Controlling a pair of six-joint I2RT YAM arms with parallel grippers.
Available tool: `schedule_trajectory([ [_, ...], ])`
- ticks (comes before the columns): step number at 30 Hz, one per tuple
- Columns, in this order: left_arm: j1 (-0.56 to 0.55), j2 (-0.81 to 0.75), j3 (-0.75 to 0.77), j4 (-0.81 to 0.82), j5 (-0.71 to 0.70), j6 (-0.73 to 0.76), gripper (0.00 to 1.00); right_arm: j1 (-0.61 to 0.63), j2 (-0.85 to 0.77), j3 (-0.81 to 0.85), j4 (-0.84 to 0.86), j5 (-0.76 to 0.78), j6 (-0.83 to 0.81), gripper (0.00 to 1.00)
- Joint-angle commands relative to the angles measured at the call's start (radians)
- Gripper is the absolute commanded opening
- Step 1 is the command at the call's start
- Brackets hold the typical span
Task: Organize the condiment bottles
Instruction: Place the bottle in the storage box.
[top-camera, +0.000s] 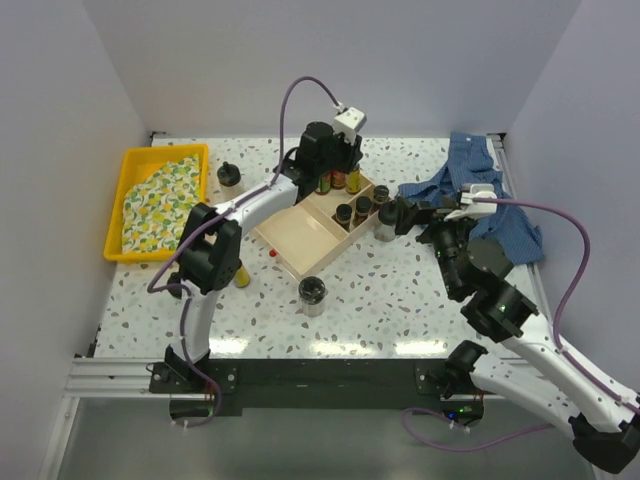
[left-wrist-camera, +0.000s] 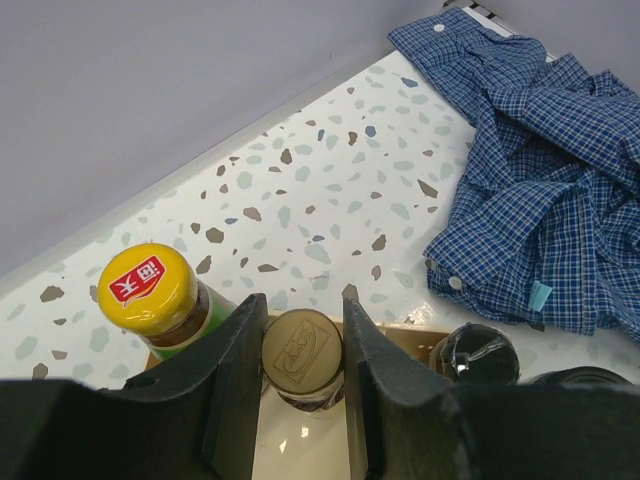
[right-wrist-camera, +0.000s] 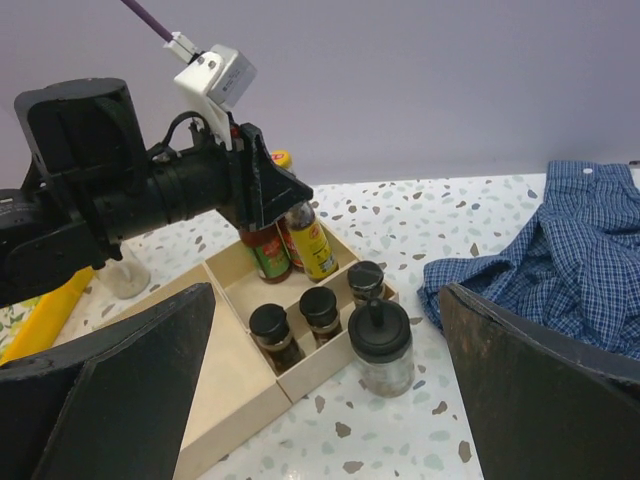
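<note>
My left gripper (top-camera: 337, 168) hangs over the back compartment of the pale wooden box (top-camera: 300, 232). In the left wrist view its fingers (left-wrist-camera: 238, 375) touch both sides of a tan-capped sauce bottle (left-wrist-camera: 302, 350), beside a yellow-capped bottle (left-wrist-camera: 148, 288). The right wrist view shows the sauce bottles (right-wrist-camera: 268, 255) upright under that gripper, with three small dark-capped bottles (right-wrist-camera: 320, 308) in the compartment in front. My right gripper (right-wrist-camera: 327, 295) is wide open. A squat clear black-lidded jar (right-wrist-camera: 380, 345) stands on the table well below the level of its fingers, just outside the box, and also shows in the top view (top-camera: 385, 228).
Another black-lidded jar (top-camera: 312, 293) stands in front of the box, and one more (top-camera: 229, 175) by the yellow tray (top-camera: 130, 160) that holds a lemon-print cloth. A yellow bottle (top-camera: 241, 274) stands beside the left arm. A blue checked shirt (top-camera: 480, 195) lies at the back right.
</note>
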Motion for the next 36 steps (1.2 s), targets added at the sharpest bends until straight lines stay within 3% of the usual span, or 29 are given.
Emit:
schedule_trajectory([
  [1, -0.012, 0.012, 0.045, 0.214, -0.047, 0.062, 0.0, -0.001, -0.003, -0.009, 0.071, 0.024, -0.006, 0.99],
  [13, -0.029, 0.106, 0.056, 0.263, -0.091, 0.114, 0.0, -0.003, 0.045, -0.032, 0.105, 0.065, -0.023, 0.99],
  [14, -0.029, 0.106, 0.053, 0.26, -0.09, 0.112, 0.04, -0.003, 0.046, -0.031, 0.107, 0.07, -0.021, 0.99],
  [17, -0.034, 0.086, 0.031, 0.266, -0.09, 0.112, 0.51, -0.003, 0.057, -0.029, 0.113, 0.071, -0.027, 0.99],
  [20, -0.035, 0.042, -0.001, 0.26, -0.093, 0.102, 0.71, -0.004, 0.066, -0.023, 0.102, 0.064, -0.011, 0.99],
  [23, -0.035, -0.009, -0.027, 0.234, -0.093, 0.086, 0.83, -0.004, 0.066, -0.012, 0.068, 0.044, 0.02, 0.99],
  [27, -0.035, -0.086, -0.064, 0.185, -0.093, 0.042, 0.89, -0.004, 0.054, 0.017, -0.013, 0.03, 0.071, 0.99],
  [36, -0.034, -0.277, -0.069, -0.267, -0.211, -0.085, 1.0, -0.004, 0.045, 0.16, -0.399, 0.03, 0.321, 0.99],
])
